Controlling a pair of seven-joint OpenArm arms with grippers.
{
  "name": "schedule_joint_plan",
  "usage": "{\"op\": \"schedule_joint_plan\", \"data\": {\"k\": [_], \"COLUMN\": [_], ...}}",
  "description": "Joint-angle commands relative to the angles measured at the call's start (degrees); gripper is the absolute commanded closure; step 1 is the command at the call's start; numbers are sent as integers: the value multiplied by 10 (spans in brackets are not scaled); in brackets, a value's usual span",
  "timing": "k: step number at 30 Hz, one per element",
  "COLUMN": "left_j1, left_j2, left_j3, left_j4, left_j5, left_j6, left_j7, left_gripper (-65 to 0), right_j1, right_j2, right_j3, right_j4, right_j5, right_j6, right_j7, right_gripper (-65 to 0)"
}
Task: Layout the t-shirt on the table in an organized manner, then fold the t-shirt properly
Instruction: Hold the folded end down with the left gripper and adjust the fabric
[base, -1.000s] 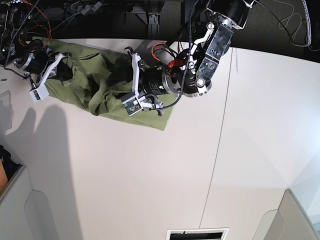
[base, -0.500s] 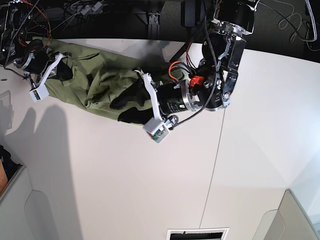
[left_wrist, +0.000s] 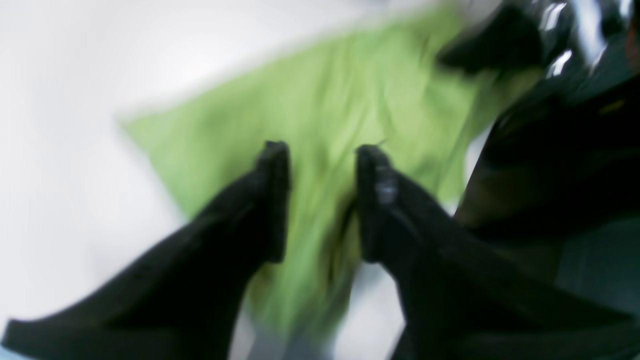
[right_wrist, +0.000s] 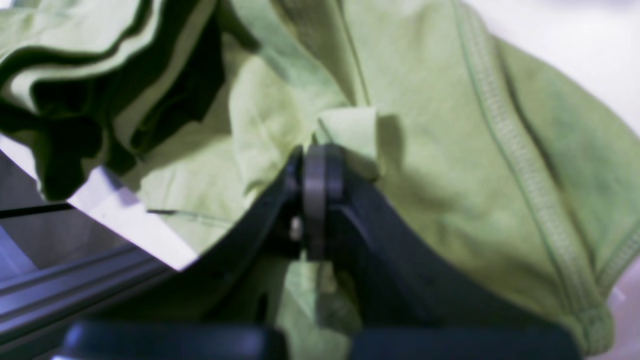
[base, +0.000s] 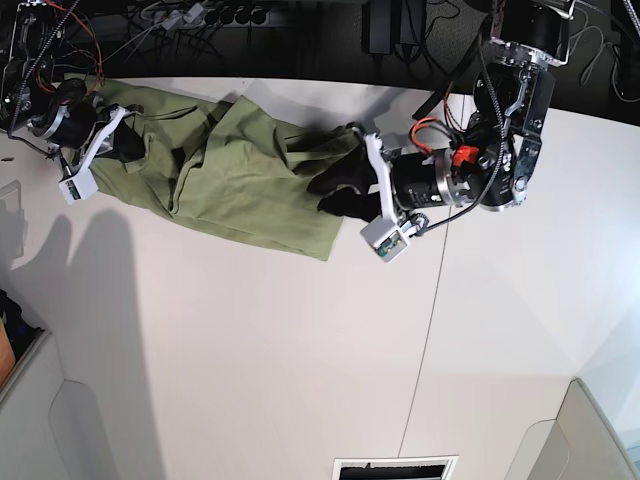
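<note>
The olive-green t-shirt (base: 240, 180) lies stretched across the far left part of the white table (base: 250, 350), mostly flat with folds near its middle. My right gripper (base: 128, 145) is at the shirt's left end; in its wrist view the right gripper (right_wrist: 322, 150) is shut on a small fold of the t-shirt (right_wrist: 450, 150) near a stitched hem. My left gripper (base: 325, 192) is over the shirt's right end. The blurred left wrist view shows the left gripper (left_wrist: 322, 160) with its jaws apart and the t-shirt (left_wrist: 350, 100) lying below them.
A thin dark seam (base: 430, 300) crosses the table right of the shirt. Cables and a power strip (base: 200, 15) lie beyond the far edge. Grey bins sit at the near left corner (base: 40, 400) and the near right corner (base: 590, 430). A vent (base: 395, 467) is at the front edge.
My left gripper has swung to the right and its jaws have narrowed. The shirt's bunched right part now lies spread out flatter. The right gripper has stayed put.
</note>
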Motion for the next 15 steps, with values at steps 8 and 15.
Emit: {"op": "schedule_joint_plan", "data": {"k": [8, 15], "left_j1": [80, 83], "left_j2": [-99, -108], "left_j3": [-1, 0], "left_j4": [128, 81], "left_j5": [60, 229], "left_j6": [-7, -7], "left_j7": [-25, -164], "left_gripper": [-189, -189], "right_j1": [4, 4], "right_j2": [8, 8], "right_j3": [5, 5], "right_j4": [8, 8], "right_j5": [5, 5], "right_j6": [2, 2], "right_j7": [16, 13], "right_gripper": [0, 0]}}
